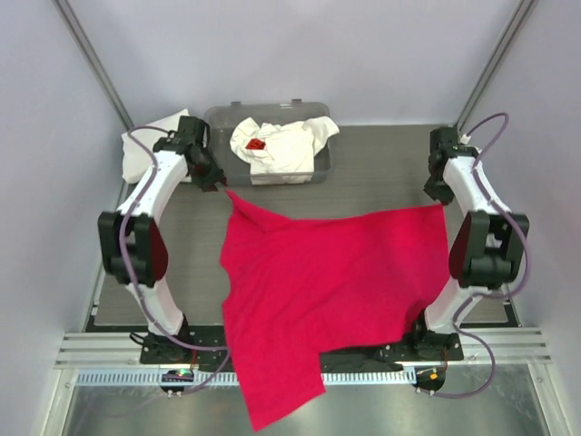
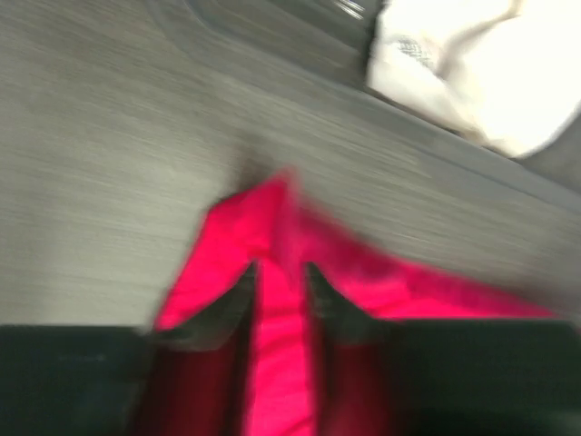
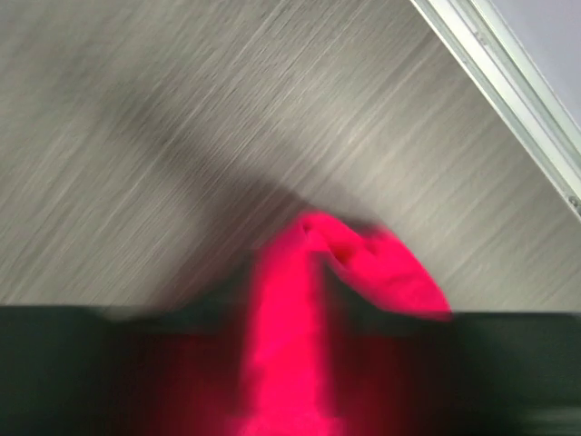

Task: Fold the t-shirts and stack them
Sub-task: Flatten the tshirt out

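The crimson red t-shirt (image 1: 318, 291) hangs stretched between my two grippers above the table, its lower part draping over the near edge. My left gripper (image 1: 221, 186) is opening on its far left corner; in the left wrist view the red cloth (image 2: 277, 300) runs between the dark fingers (image 2: 227, 304). My right gripper (image 1: 441, 201) is opening on the far right corner, with red cloth (image 3: 300, 309) bunched between its jaws in the right wrist view. White t-shirts (image 1: 277, 145), one with a small red mark (image 1: 257, 144), lie in the tub. Another white shirt (image 1: 154, 145) lies at the far left.
The clear grey plastic tub (image 1: 227, 118) stands at the back centre of the dark table (image 1: 381, 173). A metal rail (image 3: 508, 82) edges the table on the right. Grey walls enclose the cell.
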Action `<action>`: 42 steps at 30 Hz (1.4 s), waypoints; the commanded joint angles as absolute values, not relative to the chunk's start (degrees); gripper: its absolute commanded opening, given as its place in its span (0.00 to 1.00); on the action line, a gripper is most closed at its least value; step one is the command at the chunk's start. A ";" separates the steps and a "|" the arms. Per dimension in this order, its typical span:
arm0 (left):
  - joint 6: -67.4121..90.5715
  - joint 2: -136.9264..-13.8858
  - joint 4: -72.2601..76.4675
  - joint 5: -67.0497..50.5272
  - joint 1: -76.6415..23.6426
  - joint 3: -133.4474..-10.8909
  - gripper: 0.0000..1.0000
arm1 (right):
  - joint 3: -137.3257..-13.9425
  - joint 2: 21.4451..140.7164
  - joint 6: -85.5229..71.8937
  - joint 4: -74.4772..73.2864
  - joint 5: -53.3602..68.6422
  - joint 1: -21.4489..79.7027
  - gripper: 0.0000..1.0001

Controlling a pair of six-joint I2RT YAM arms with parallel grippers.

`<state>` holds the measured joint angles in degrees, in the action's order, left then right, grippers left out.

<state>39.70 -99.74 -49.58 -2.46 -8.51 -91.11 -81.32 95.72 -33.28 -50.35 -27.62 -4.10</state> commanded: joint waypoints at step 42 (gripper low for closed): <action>49.66 -100.27 -27.33 6.77 -25.23 -58.77 0.50 | -69.23 107.90 -28.92 -33.66 -7.82 -2.55 0.98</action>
<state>52.29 -95.61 -25.58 1.67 -28.10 -55.22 -63.48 101.67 -28.95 -37.50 -7.20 -2.37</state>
